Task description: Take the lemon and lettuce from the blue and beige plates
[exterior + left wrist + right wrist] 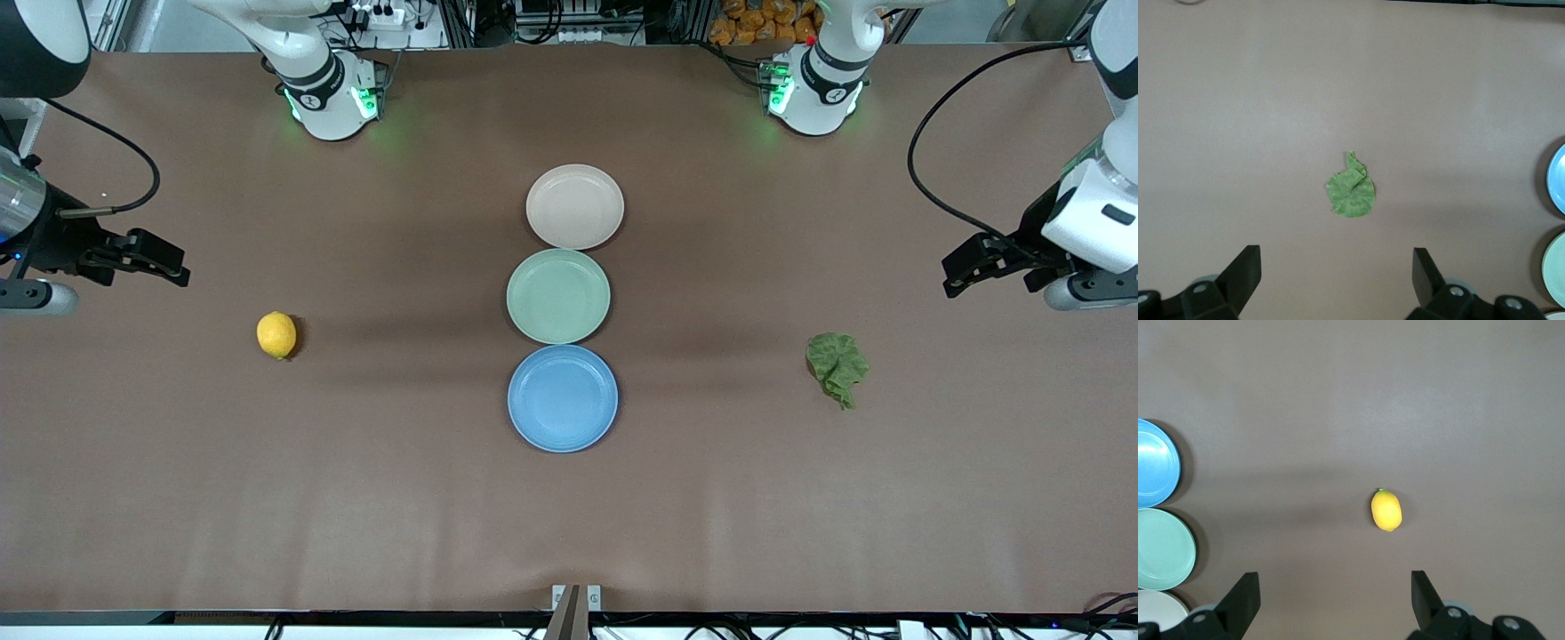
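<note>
The yellow lemon (276,334) lies on the bare brown table toward the right arm's end, not on any plate; it also shows in the right wrist view (1386,510). The green lettuce leaf (837,365) lies on the table toward the left arm's end, and in the left wrist view (1351,190). The blue plate (562,397) and the beige plate (574,206) are empty. My right gripper (180,269) (1335,587) is open and empty in the air near the lemon. My left gripper (953,280) (1337,267) is open and empty near the lettuce.
A green plate (558,296) sits empty between the beige and blue plates in a row at the table's middle. The blue plate is nearest the front camera. The arm bases (331,98) (813,93) stand at the table's edge farthest from the front camera.
</note>
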